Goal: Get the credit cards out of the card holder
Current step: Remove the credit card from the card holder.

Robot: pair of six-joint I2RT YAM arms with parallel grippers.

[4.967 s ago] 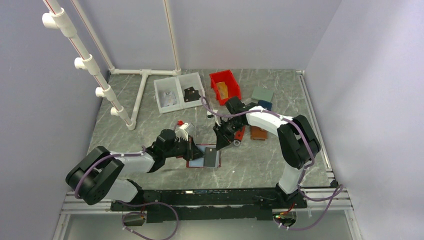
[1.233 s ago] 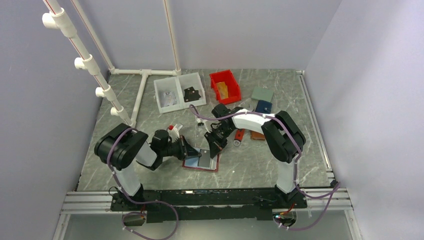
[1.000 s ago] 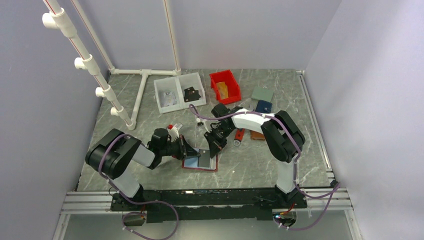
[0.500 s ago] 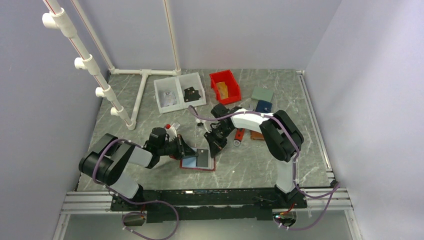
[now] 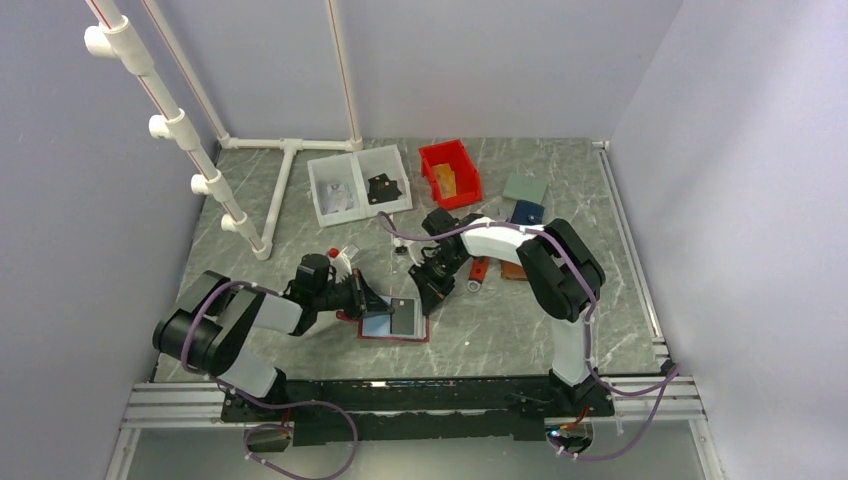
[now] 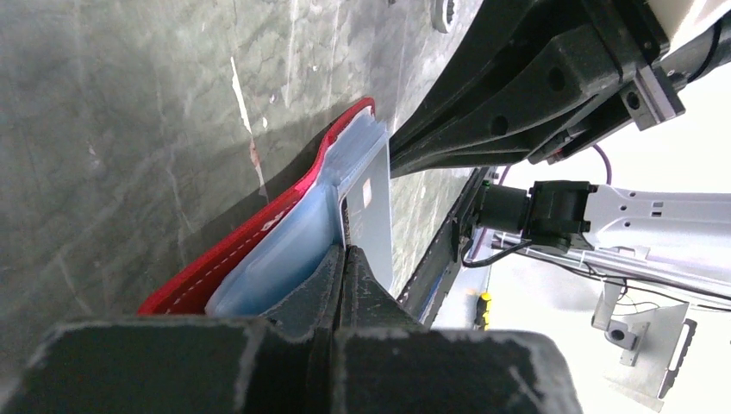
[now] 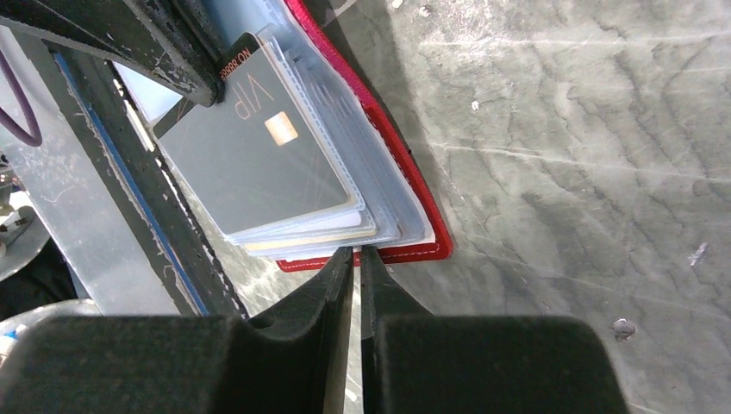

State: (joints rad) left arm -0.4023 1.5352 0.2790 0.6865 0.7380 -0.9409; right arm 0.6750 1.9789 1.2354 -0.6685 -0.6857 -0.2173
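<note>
Mid-table, toward near side: card holder (image 5: 395, 337) lies open, flat. You have bare table (image 5: 500, 335) right of it and in front; both arms crowd its far and left edges. Left gripper (image 6: 345, 252): jaws together, tips on pale pockets; whether they pinch a leaf, cannot tell. Right gripper (image 7: 356, 254): jaws parted by thin slit, nothing between, tips at holder's red edge, contact unclear. Holder: red rim, blue-grey pockets up; credit cards (image 7: 259, 172) stacked inside, grey VIP one on top.

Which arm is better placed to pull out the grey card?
Probably right. The right fingers, barely parted and empty, sit at the card holder's edge by the grey card; the left fingers are shut on its pale pocket.
</note>
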